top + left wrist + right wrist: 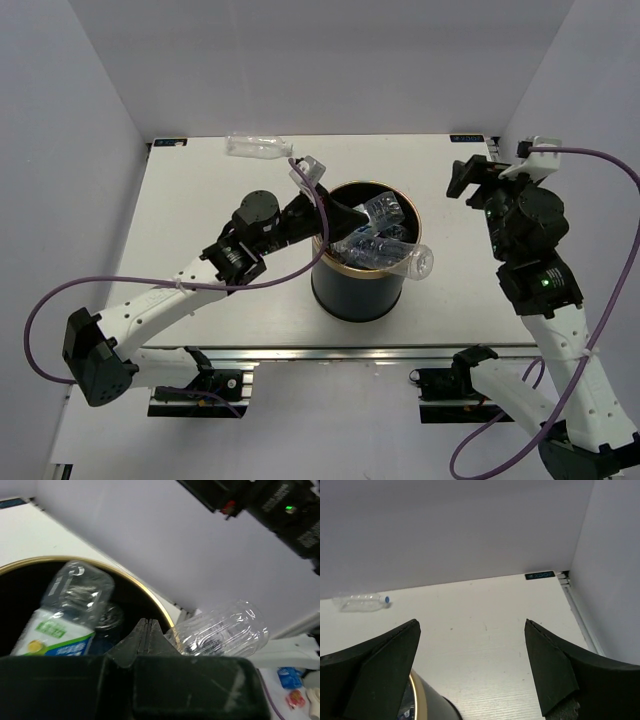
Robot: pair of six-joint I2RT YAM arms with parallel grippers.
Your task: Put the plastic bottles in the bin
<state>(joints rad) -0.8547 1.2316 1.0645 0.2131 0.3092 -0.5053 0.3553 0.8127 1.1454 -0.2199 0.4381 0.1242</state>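
**Inspector:** Start with the left hand. What is its state?

**Operator:** I find the left gripper (pixel 145 634) with its jaws pressed flat together and nothing between them. In the overhead view its tip sits over the opening of the bin (pixel 358 295).

**Inspector:** What does the wrist camera add?

**Operator:** It looks into the bin. I see a labelled bottle (pixel 64 617) leaning inside, clear and crinkled, with a green, white and blue label. From overhead that label is not legible to me; I only make out a pile of clear plastic.

**Inspector:** And at the rim?

**Operator:** A clear bottle (pixel 408 258) lies across the right side of the gold rim, one end inside and the other jutting out past the wall. It has no label that I can see.

**Inspector:** The right hand?

**Operator:** The right gripper (pixel 471 630) has its jaws spread wide and holds nothing. It hangs above the far-right part of the table (pixel 200 210), well apart from the bin.

**Inspector:** Is anything outside the bin?

**Operator:** One stray bottle (pixel 362 601) lies on its side at the far edge of the table, against the back wall. It is clear with a blue cap.
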